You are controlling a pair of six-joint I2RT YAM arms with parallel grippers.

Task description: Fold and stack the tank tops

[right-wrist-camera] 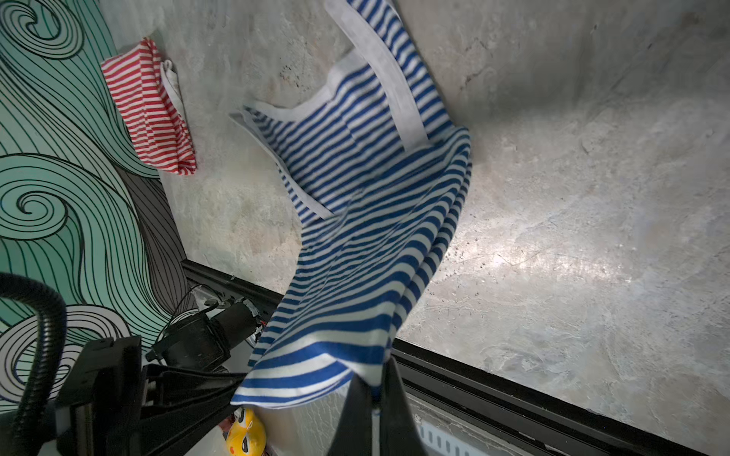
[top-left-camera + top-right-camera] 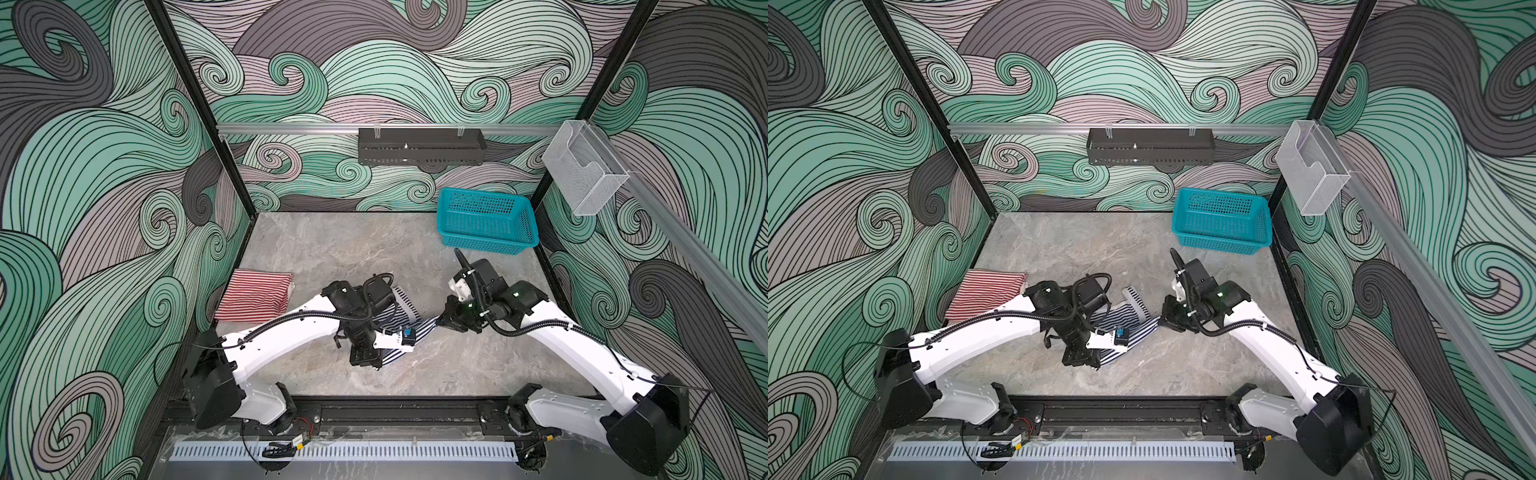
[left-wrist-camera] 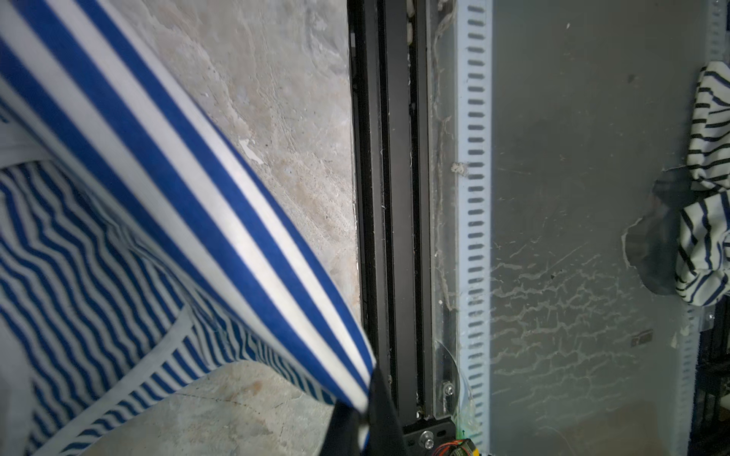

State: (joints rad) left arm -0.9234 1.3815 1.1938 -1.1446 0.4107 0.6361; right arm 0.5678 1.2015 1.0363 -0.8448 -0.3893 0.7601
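Note:
The navy-and-white tank top (image 2: 405,311) (image 2: 1133,309) is lifted at one end near the table's front middle, and its white-trimmed straps (image 1: 379,63) still lie on the marble. My left gripper (image 2: 378,365) (image 3: 367,424) is shut on one corner of its striped edge. My right gripper (image 2: 438,322) (image 1: 377,395) is shut on the other corner, so the cloth (image 3: 138,205) hangs between them. The red-and-white tank top (image 2: 255,301) (image 2: 986,293) (image 1: 152,110) lies folded at the left wall, apart from both grippers.
A teal mesh basket (image 2: 486,220) stands at the back right. A black tray (image 2: 422,145) hangs on the back rail and a clear box (image 2: 582,170) on the right rail. Beyond the front rail (image 3: 391,197) lies another striped cloth (image 3: 707,189).

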